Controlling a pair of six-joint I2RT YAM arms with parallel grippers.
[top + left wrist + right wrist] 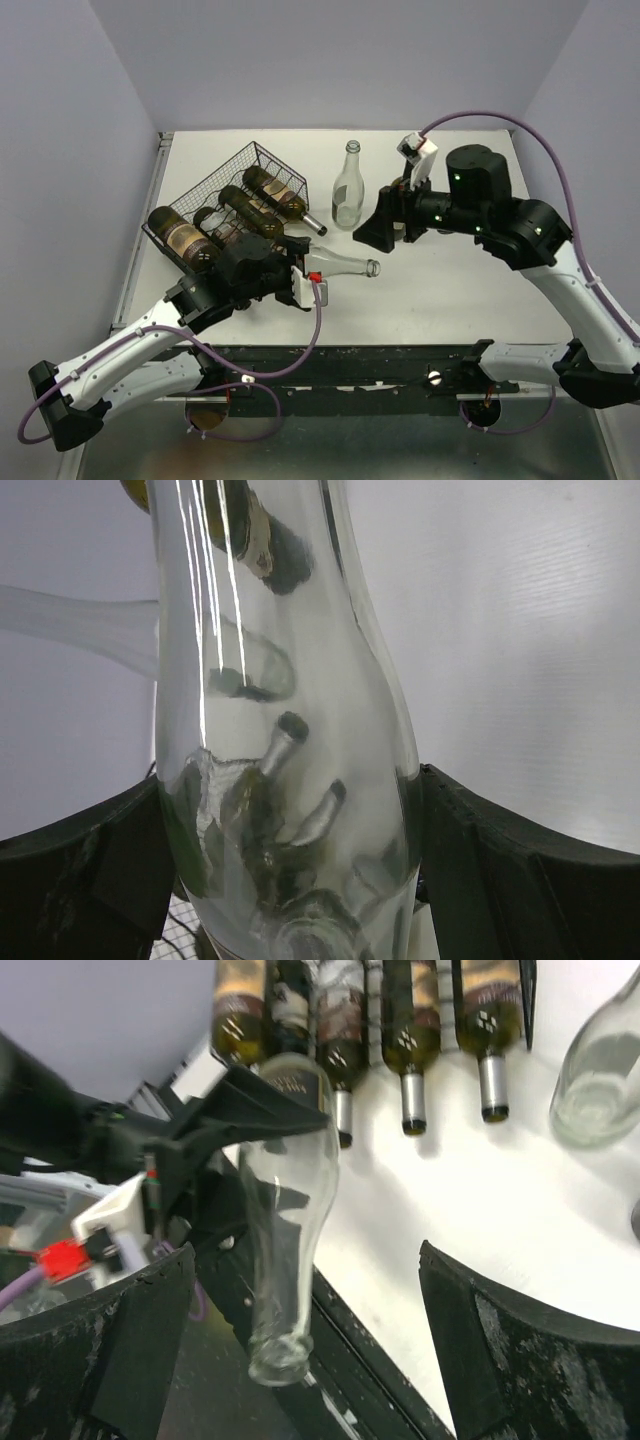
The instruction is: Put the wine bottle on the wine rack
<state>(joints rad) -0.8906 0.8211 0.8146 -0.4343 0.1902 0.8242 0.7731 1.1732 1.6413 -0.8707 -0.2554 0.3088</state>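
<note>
Left gripper jaws clamped on clear empty glass wine bottle, horizontal, at 4 o'clock of black wire wine rack; not yet racked; right gripper jaws wide, empty; placing remains.

Left arm, right arm: white link shells, black joint housings. Purple cable looped along each. Green LEDs on right arm joints. Red connector at left wrist, possibly a plug; blurred. Right gripper: matte black fingers, pale scuffs.
</note>
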